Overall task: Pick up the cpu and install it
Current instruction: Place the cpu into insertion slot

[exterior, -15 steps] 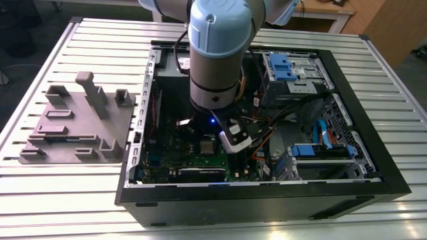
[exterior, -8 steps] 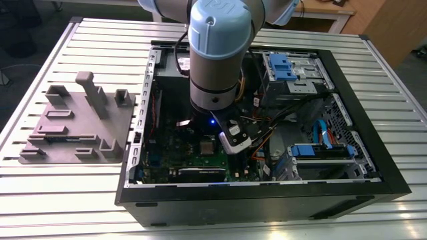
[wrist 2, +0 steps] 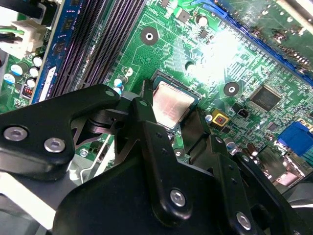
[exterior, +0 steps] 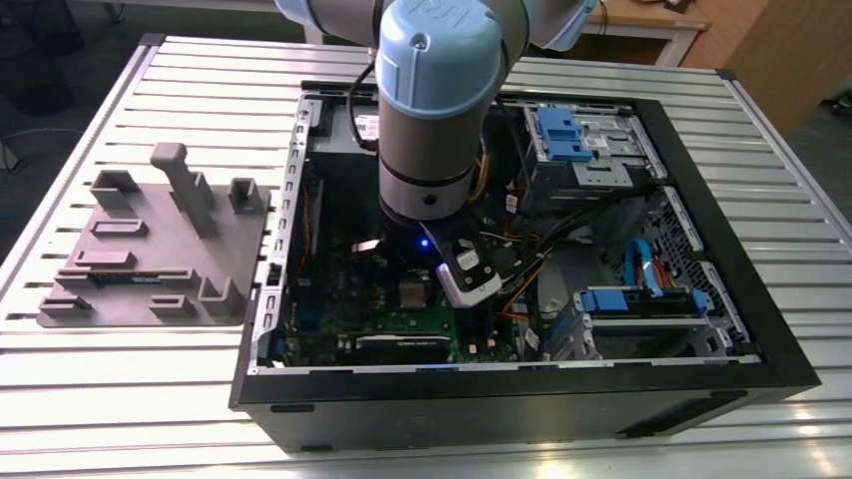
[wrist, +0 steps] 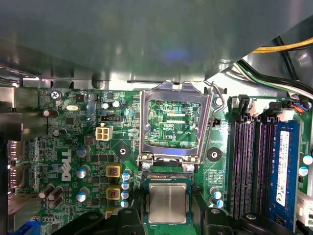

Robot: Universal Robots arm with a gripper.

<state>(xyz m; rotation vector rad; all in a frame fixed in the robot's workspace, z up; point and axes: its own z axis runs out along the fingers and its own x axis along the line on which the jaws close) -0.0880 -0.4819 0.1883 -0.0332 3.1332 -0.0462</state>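
1. The cpu [wrist: 167, 203] is held flat just above its socket on the green motherboard [wrist: 88, 147], metal top up and square to the socket walls; from that I judge it is lined up with where it belongs.
2. The silver socket frame [wrist: 168, 157] stands swung open just beside the chip, on the far side from the fingers; raised like this it leaves the socket uncovered and clamps nothing yet.
3. The gripper [wrist 2: 171, 108] hangs over the cpu with its black fingers [wrist 2: 146, 132] one to each side of the chip; they pinch its edges. In the exterior view the cpu [exterior: 415, 293] shows right by them, so the tool seems to be down at it.
4. The arm [exterior: 433, 100] reaches down into the open computer case [exterior: 506, 377], which lies open side up on the slatted table [exterior: 134, 399]; this gives the tool a straight drop onto the board.
5. A grey parts holder [exterior: 147, 269] sits on the table at the exterior view's left, well apart from the socket.
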